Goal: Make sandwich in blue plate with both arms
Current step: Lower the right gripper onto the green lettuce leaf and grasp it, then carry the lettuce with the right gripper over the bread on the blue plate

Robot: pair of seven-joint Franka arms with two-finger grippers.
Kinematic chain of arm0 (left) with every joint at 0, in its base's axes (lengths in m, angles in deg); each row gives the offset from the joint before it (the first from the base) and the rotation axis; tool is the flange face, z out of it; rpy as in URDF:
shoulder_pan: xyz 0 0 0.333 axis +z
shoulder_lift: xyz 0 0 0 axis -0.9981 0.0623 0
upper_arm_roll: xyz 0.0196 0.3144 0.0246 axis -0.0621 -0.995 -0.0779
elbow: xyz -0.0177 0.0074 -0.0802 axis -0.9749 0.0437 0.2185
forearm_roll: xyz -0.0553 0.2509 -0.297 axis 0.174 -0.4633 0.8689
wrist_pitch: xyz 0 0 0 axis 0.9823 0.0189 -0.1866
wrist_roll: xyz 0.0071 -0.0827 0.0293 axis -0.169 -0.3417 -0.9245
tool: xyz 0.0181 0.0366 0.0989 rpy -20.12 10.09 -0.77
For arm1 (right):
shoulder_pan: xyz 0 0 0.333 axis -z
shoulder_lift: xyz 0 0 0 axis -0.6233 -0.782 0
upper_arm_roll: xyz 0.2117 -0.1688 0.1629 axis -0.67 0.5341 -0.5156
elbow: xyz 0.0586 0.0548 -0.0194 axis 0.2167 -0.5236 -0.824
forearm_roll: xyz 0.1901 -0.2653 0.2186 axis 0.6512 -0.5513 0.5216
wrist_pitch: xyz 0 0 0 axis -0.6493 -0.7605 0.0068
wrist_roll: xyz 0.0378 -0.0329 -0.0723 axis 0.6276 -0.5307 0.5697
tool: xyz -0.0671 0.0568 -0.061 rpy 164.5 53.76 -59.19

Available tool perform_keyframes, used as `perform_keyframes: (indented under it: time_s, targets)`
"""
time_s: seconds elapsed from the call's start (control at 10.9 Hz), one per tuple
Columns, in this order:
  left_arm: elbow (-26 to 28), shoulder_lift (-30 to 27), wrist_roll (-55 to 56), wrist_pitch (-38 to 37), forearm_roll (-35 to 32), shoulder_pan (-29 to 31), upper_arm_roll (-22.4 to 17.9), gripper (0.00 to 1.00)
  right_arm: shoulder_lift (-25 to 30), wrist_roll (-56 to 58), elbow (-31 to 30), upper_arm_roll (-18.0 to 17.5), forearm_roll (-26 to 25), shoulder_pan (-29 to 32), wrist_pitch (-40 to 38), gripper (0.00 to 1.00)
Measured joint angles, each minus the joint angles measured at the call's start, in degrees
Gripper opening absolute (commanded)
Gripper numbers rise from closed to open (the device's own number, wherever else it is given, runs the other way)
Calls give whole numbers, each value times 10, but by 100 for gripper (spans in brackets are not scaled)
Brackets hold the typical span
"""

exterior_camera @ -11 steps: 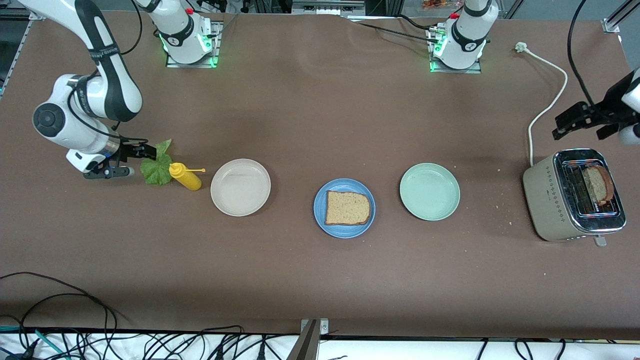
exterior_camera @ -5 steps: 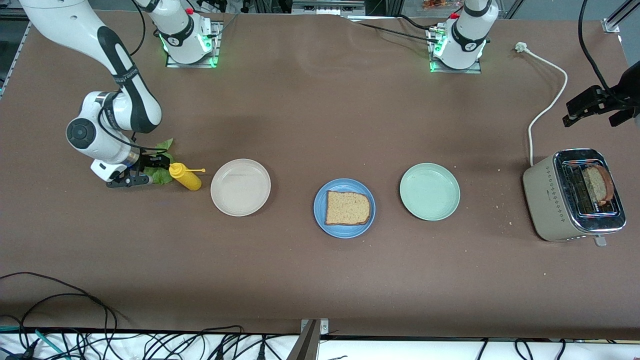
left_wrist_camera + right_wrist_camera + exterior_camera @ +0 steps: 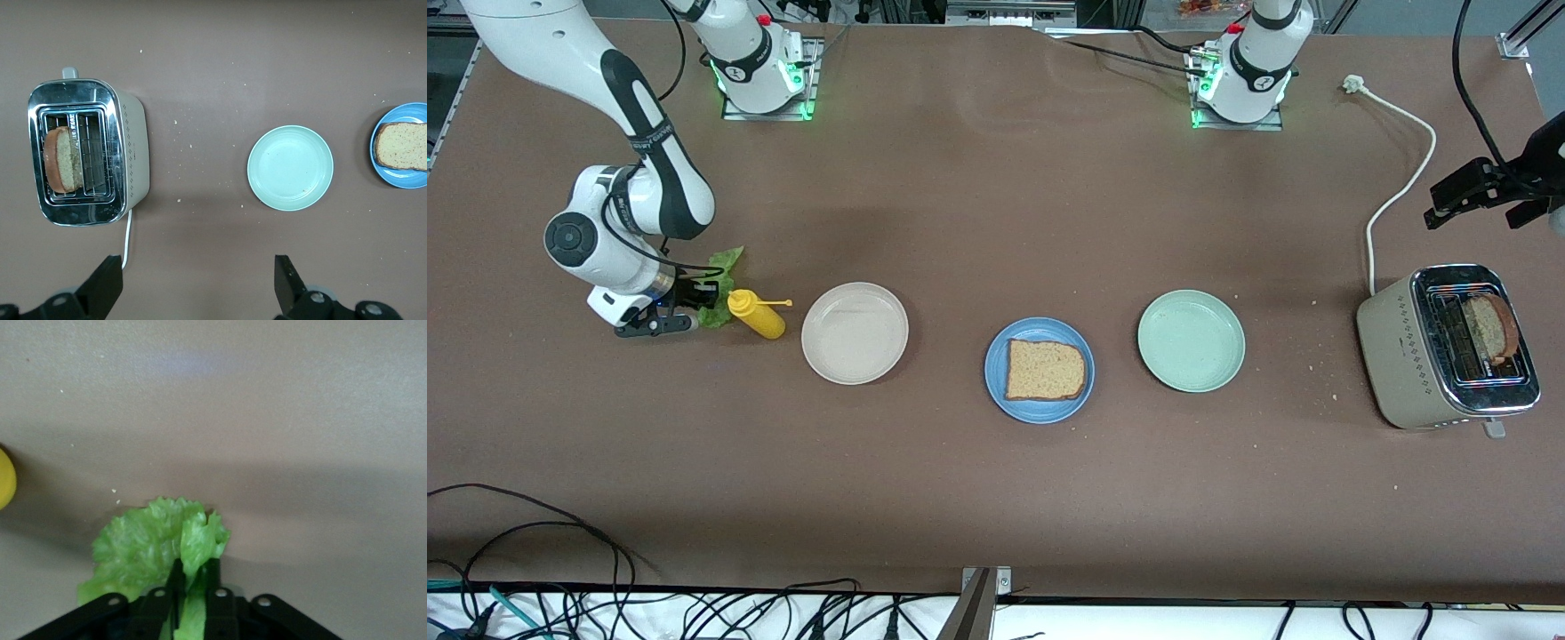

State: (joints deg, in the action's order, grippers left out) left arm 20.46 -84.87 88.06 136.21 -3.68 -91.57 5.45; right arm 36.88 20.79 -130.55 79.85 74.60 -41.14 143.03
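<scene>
The blue plate (image 3: 996,391) sits mid-table with one brown bread slice (image 3: 1046,370) flat on it; the left wrist view also shows this plate (image 3: 400,180) and slice (image 3: 400,145). A second slice (image 3: 1489,327) stands in the toaster (image 3: 1405,356). At the right arm's end of the table lies a green lettuce leaf (image 3: 720,263), and my right gripper (image 3: 703,302) is down at the table, shut on a fold of the leaf (image 3: 140,547). My left gripper (image 3: 1440,206) hangs open and empty over the table by the toaster's cord.
A yellow squeeze bottle (image 3: 756,313) lies right beside the lettuce and the right gripper. A cream plate (image 3: 855,332) and a mint-green plate (image 3: 1191,340) flank the blue one. The toaster's white cord (image 3: 1400,178) runs toward the left arm's base.
My right arm slid toward the yellow bottle onto the lettuce and closed its fingers on the leaf, which bunched up. My left gripper drew back from the toaster, staying open.
</scene>
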Motion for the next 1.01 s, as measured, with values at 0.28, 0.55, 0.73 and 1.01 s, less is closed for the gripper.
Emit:
perform_keyframes:
  time_s: [0.28,0.55,0.73,1.01]
  targets:
    - [0,0,0,0,0,0,0,100,0,0,26,0,0,-2,-36,12]
    - [0,0,0,0,0,0,0,100,12,3,103,0,0,-3,-173,12]
    - [0,0,0,0,0,0,0,100,30,16,169,0,0,-3,-289,12]
    - [0,0,0,0,0,0,0,100,41,34,295,-1,0,-4,-463,12]
